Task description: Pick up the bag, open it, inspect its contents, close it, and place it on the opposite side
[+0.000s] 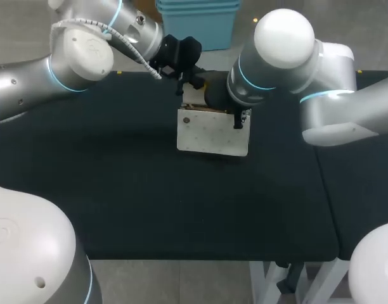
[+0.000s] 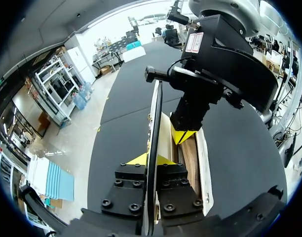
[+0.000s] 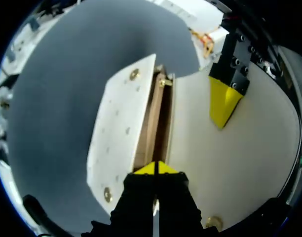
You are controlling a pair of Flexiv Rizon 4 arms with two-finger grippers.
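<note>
The bag point(image 1: 213, 133) hangs upright between both arms at the table's point(image 1: 118, 190) far middle, its mouth parted and brown lining showing. The left gripper point(image 2: 147, 160) is clamped on one wall's edge, and the right gripper point(image 3: 156, 169) is shut at the brown lining between the walls.

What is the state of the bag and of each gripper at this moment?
bag: open, its white walls spread apart, brown inside showing.
left gripper: shut on one white wall of the bag.
right gripper: shut on the bag at its mouth.
</note>
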